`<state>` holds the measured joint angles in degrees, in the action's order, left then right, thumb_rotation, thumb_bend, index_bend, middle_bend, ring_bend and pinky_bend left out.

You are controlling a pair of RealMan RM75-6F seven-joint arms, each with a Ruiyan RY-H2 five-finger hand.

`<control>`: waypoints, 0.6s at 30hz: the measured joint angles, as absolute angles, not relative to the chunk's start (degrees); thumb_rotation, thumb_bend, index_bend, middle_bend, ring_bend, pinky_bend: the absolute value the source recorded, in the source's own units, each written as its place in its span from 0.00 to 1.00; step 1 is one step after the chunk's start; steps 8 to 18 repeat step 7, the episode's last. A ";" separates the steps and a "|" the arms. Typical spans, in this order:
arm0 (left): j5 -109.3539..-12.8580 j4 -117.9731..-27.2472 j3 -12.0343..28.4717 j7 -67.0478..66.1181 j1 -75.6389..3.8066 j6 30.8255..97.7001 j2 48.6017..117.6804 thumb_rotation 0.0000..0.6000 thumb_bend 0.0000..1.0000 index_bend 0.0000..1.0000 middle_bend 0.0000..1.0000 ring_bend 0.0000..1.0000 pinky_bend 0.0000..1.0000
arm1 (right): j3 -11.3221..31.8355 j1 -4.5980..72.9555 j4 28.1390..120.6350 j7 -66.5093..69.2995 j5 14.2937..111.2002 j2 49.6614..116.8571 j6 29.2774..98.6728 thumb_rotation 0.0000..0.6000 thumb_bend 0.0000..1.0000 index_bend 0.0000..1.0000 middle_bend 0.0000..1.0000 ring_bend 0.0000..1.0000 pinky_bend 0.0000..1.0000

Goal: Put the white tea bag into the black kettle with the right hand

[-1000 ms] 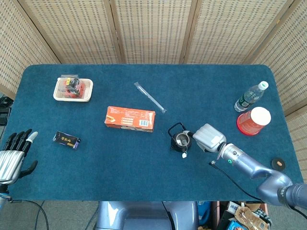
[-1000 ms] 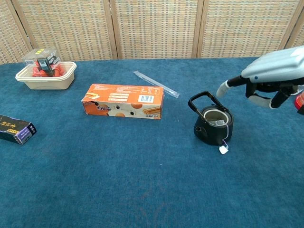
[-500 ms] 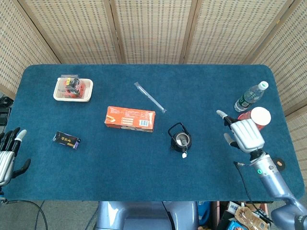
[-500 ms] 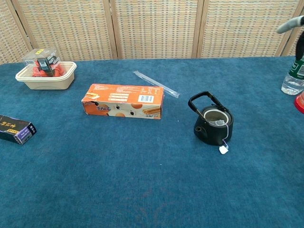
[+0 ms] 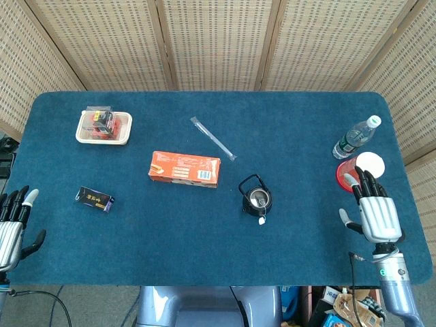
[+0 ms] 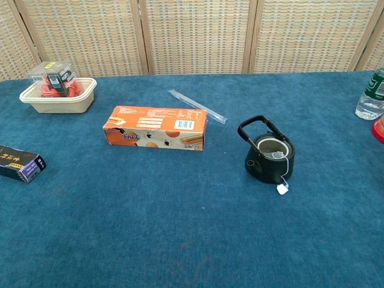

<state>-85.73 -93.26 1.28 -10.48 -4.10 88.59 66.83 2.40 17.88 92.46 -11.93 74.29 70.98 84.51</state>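
Note:
The black kettle [image 5: 257,197] [image 6: 268,158] stands upright on the blue table, right of centre, its handle raised. The white tea bag [image 6: 275,155] lies inside it; its string runs over the rim and the small white tag [image 5: 261,220] [image 6: 281,189] rests on the cloth beside the kettle. My right hand [image 5: 373,213] is far to the right near the table's front edge, fingers spread, holding nothing. My left hand [image 5: 10,228] sits at the front left edge, fingers apart and empty. Neither hand shows in the chest view.
An orange box [image 5: 185,169] lies left of the kettle, with a clear straw wrapper [image 5: 212,137] behind it. A tray of items [image 5: 103,126] and a dark small box [image 5: 94,199] are at the left. A water bottle [image 5: 355,138] and a red cup [image 5: 358,172] stand just beyond my right hand.
My right hand has drawn away from the kettle to the right front edge, leaving the chest view. The tea bag stays in the kettle. The left hand barely moved.

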 measured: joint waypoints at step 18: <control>-87.57 -93.35 -0.60 -10.79 -3.85 87.43 67.88 1.00 0.37 0.01 0.00 0.00 0.00 | 1.08 13.84 90.06 -12.38 75.79 73.57 88.32 0.81 0.51 0.00 0.08 0.01 0.24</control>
